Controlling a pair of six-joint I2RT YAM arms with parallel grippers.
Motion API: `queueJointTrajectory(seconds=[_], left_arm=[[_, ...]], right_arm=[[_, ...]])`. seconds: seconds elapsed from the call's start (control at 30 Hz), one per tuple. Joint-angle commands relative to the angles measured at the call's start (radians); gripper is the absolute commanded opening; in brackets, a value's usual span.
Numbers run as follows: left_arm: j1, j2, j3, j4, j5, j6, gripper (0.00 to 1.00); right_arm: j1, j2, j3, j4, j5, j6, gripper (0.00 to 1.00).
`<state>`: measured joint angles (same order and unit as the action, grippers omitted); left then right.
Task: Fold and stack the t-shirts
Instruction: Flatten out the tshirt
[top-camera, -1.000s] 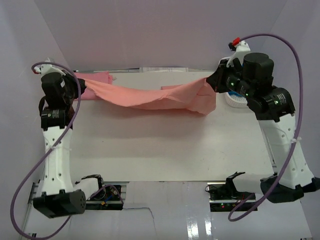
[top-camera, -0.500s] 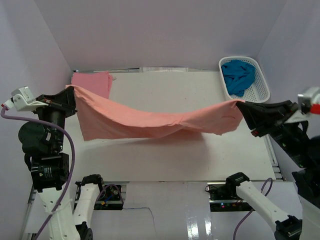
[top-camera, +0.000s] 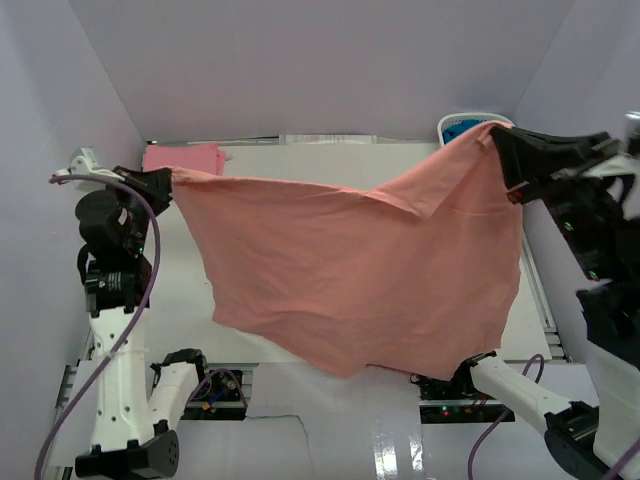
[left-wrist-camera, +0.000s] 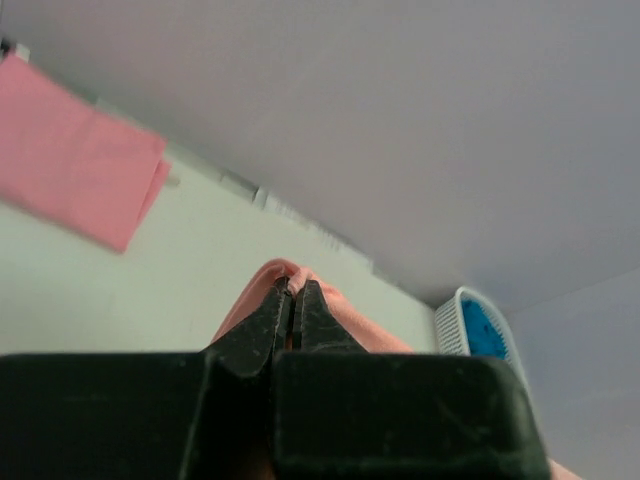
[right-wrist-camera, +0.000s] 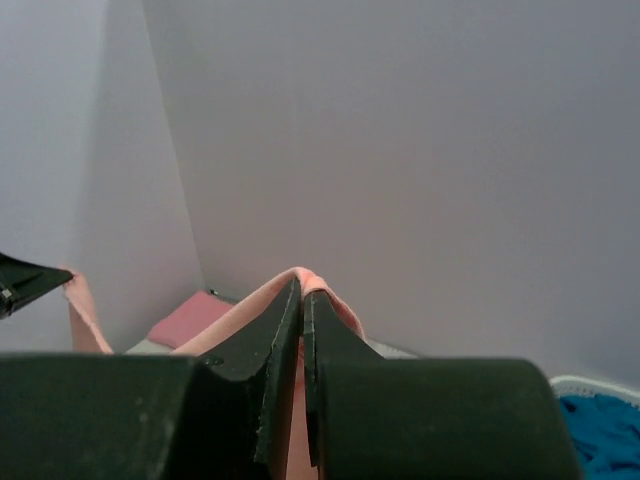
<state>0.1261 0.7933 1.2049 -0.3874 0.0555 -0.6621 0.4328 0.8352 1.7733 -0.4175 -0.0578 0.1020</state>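
Observation:
The large salmon-orange t-shirt (top-camera: 360, 270) hangs spread in the air between my two grippers, its lower edge drooping near the table's front. My left gripper (top-camera: 168, 180) is shut on its left corner; the pinched cloth (left-wrist-camera: 285, 272) shows at the fingertips in the left wrist view. My right gripper (top-camera: 497, 135) is shut on its right corner, held high; the cloth (right-wrist-camera: 312, 277) shows in the right wrist view. The folded lighter pink t-shirt (top-camera: 185, 157) lies at the table's back left and also shows in the left wrist view (left-wrist-camera: 75, 150). The teal-blue t-shirt (left-wrist-camera: 480, 328) lies in the basket.
The white lattice basket (top-camera: 462, 122) stands at the back right, mostly hidden behind the hanging shirt. The white table (top-camera: 180, 260) is walled by pale panels on three sides. Cables loop beside both arms.
Both grippers have risen and pulled the salmon-orange shirt up; it went from a sagging band over the table to a broad hanging sheet that covers most of the table.

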Motion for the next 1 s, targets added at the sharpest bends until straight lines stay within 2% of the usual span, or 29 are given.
queueJointTrajectory(seconds=[0.0,0.07,0.1,0.2,0.33,0.4,0.47,0.5,0.53,0.57,0.6,0.63,0.67,0.7,0.73,0.77,0.8,0.83,0.87,0.9,0.93,0.97], left_arm=[[-0.002,0.076,-0.152,0.007,0.027,-0.063,0.0],[0.0,0.144,-0.227,0.036,0.043,-0.07,0.0],[-0.002,0.18,-0.238,0.035,0.05,-0.07,0.0],[-0.002,0.317,-0.257,0.068,0.073,-0.07,0.0],[-0.009,0.441,-0.231,0.159,0.09,-0.083,0.0],[-0.013,0.561,-0.144,0.159,0.112,-0.097,0.0],[-0.026,0.653,-0.067,0.151,0.144,-0.103,0.0],[-0.034,0.76,0.04,0.142,0.152,-0.108,0.0],[-0.037,0.817,0.108,0.107,0.19,-0.11,0.0],[-0.039,0.872,0.178,0.085,0.213,-0.111,0.0],[-0.037,0.974,0.32,0.073,0.24,-0.117,0.0],[-0.039,1.022,0.397,0.043,0.272,-0.122,0.0],[-0.039,1.065,0.474,0.027,0.3,-0.126,0.0],[-0.04,1.104,0.552,0.016,0.358,-0.128,0.0],[-0.039,1.156,0.699,0.002,0.384,-0.131,0.0],[-0.039,1.169,0.763,0.002,0.404,-0.133,0.0],[-0.04,1.17,0.818,0.002,0.411,-0.117,0.0],[-0.04,1.135,0.858,0.007,0.397,-0.116,0.0],[-0.04,1.103,0.842,0.021,0.383,-0.116,0.0],[-0.037,1.069,0.807,0.037,0.38,-0.113,0.0],[-0.037,1.001,0.698,0.065,0.38,-0.11,0.0],[-0.037,0.96,0.615,0.096,0.385,-0.11,0.0]], right_arm=[[0.001,0.137,-0.097,-0.104,0.114,0.043,0.08],[0.0,0.18,-0.199,-0.078,0.124,0.083,0.08],[0.0,0.198,-0.286,-0.067,0.125,0.093,0.08],[-0.022,0.283,-0.412,0.017,0.121,0.119,0.08],[-0.121,0.459,-0.387,0.065,0.018,0.145,0.08],[-0.164,0.534,-0.33,0.072,-0.075,0.153,0.08],[-0.206,0.672,-0.183,0.065,-0.143,0.156,0.08],[-0.224,0.78,-0.113,0.027,-0.164,0.156,0.08],[-0.232,0.835,0.064,-0.004,-0.193,0.151,0.08],[-0.242,0.894,0.168,-0.036,-0.207,0.151,0.08],[-0.253,0.954,0.281,-0.102,-0.232,0.154,0.08],[-0.276,1.07,0.395,-0.124,-0.264,0.163,0.08],[-0.293,1.126,0.624,-0.139,-0.352,0.18,0.08],[-0.311,1.174,0.729,-0.142,-0.406,0.247,0.08],[-0.356,1.221,0.802,-0.073,-0.506,0.293,0.08],[-0.383,1.211,0.802,-0.002,-0.552,0.351,0.08],[-0.422,1.135,0.735,0.088,-0.612,0.451,0.08],[-0.448,1.08,0.647,0.255,-0.666,0.47,0.08],[-0.459,1.014,0.447,0.307,-0.665,0.467,0.08],[-0.462,0.887,0.339,0.35,-0.659,0.444,0.08],[-0.463,0.836,0.237,0.42,-0.677,0.443,0.08],[-0.463,0.791,0.066,0.446,-0.688,0.443,0.08]])
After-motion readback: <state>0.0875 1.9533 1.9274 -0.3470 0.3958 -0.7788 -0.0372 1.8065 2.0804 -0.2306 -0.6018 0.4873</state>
